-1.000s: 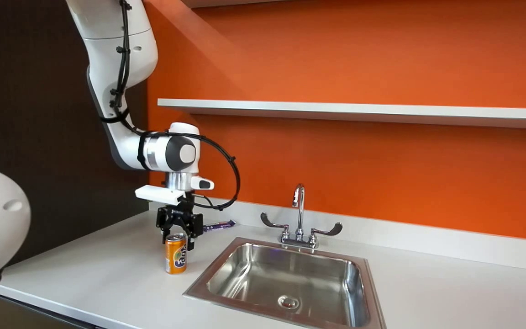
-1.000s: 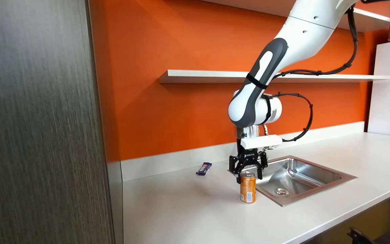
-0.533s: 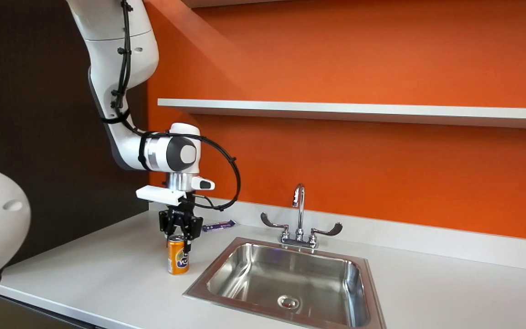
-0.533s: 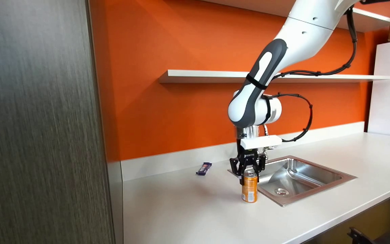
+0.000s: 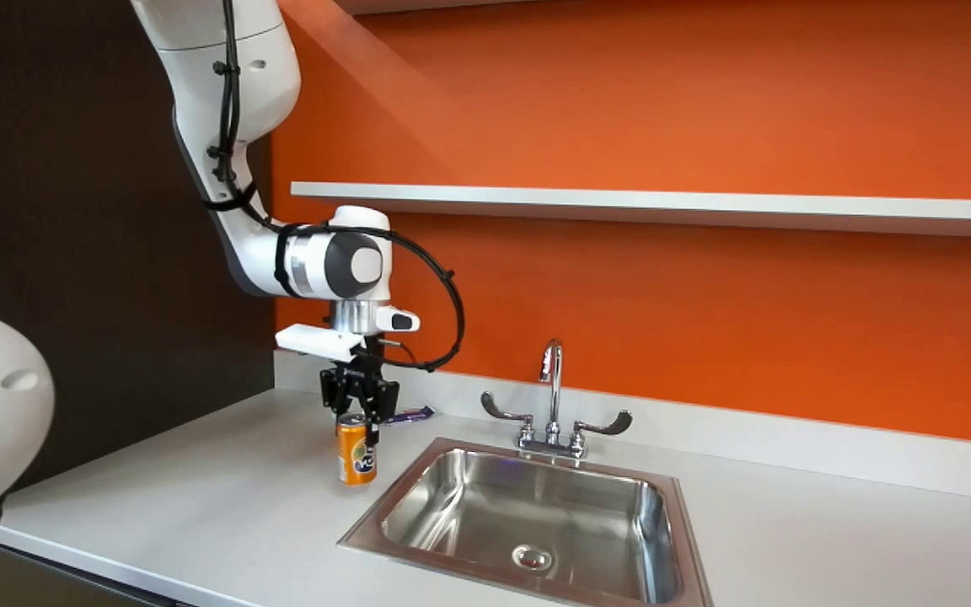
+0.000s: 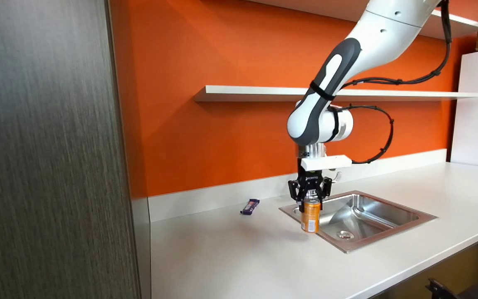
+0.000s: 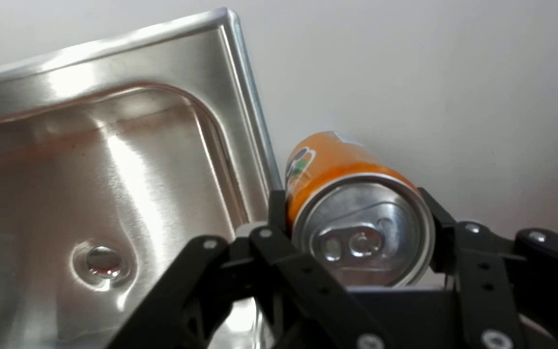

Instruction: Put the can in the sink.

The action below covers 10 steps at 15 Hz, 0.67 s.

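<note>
My gripper (image 5: 356,430) is shut on the can (image 5: 357,459), with its fingers on opposite sides near the silvery top. In the wrist view the orange can (image 7: 337,157) leans away under the lens, its lid and pull tab toward me, and one finger (image 7: 277,208) lies along its left side. Both exterior views show the can (image 6: 310,218) upright, seemingly raised slightly off the counter. The steel sink (image 5: 578,514) lies just to the can's right in an exterior view. In the wrist view, the sink's rim (image 7: 247,111) runs close beside the can.
Behind the sink stands a chrome faucet (image 5: 554,396) with two handles. A purple-wrapped bar (image 6: 249,206) lies on the white counter (image 6: 222,257) near the backsplash. A white shelf (image 5: 662,202) crosses the orange wall above. A dark panel (image 6: 48,149) closes off one end.
The gripper's jaws have come together on the can. The can and arm have since moved up and, in both exterior views, a little to the right, toward the sink.
</note>
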### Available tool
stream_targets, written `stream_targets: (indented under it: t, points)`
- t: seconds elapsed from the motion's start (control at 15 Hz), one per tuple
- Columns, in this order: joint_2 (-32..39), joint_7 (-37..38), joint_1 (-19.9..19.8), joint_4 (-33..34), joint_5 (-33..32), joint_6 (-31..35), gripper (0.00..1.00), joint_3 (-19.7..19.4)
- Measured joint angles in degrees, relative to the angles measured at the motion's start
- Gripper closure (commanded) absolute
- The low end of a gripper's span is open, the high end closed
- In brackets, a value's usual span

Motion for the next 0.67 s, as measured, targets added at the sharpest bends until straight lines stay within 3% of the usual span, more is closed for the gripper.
stream_targets:
  t: [0.67]
  points:
    - [-1.6, 0.0, -4.8, 3.7, 0.0, -0.9, 0.62, -5.5]
